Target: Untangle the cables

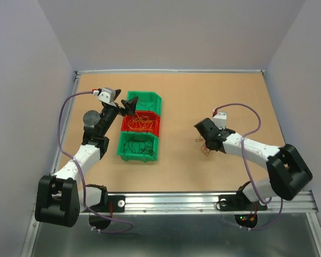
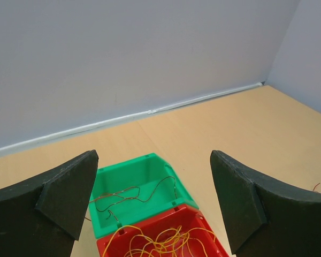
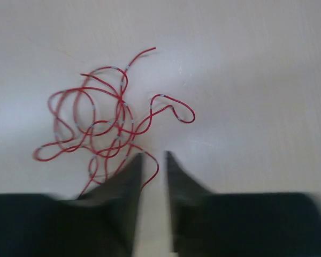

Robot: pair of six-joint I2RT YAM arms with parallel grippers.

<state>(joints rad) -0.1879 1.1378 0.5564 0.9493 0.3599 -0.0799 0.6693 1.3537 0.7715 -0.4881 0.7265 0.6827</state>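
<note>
Sorting by colour, we spread the left gripper (image 2: 154,158) above the bins (image 1: 138,157); the right gripper (image 3: 152,155) sits nearly closed by red cables (image 3: 121,115).

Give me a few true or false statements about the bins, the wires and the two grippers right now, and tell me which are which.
1. The left gripper hangs wide open above the bins. True.
2. The red bin sits between the far green bin and the near green bin. True.
3. The red bin is empty. False: orange-yellow wires lie in it.
4. The red wires lie inside a bin. False: they lie on the table, just ahead of the right gripper.
5. The far green bin holds dark wires. True.
</note>
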